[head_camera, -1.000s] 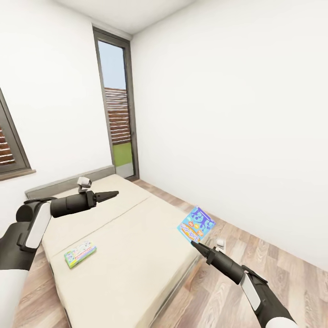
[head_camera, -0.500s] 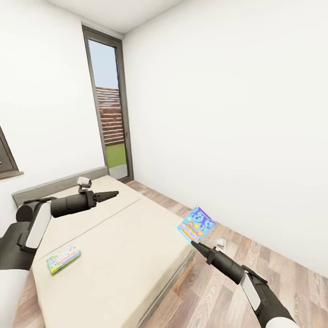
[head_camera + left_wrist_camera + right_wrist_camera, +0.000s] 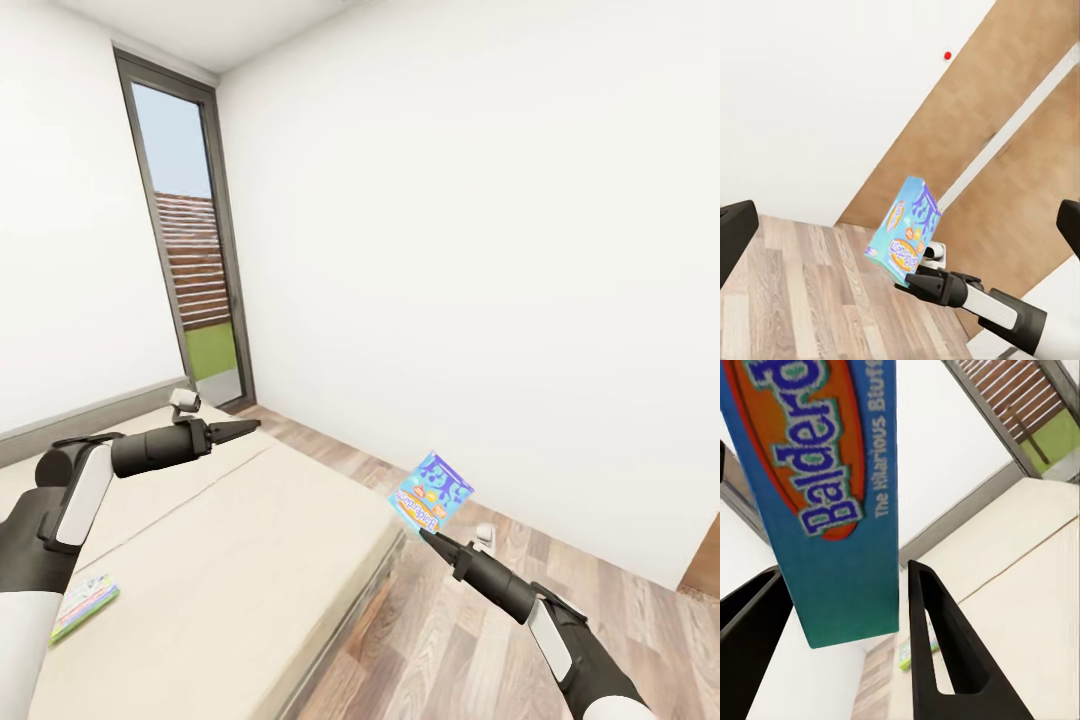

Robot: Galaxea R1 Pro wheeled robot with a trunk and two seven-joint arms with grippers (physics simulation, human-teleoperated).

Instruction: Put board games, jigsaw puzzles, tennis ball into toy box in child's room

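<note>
Beside the bed, the right pincer pinched only the blue board game's corner; it could slip. Left pincer looked spread, empty.

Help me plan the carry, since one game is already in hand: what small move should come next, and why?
Probably keep turning the base toward the table, with the right gripper clamped on the blue board game. The game is lifted clear of the bed, and neither table nor toy box is in sight. The left gripper is empty; a second game remains on the bed for later.
</note>
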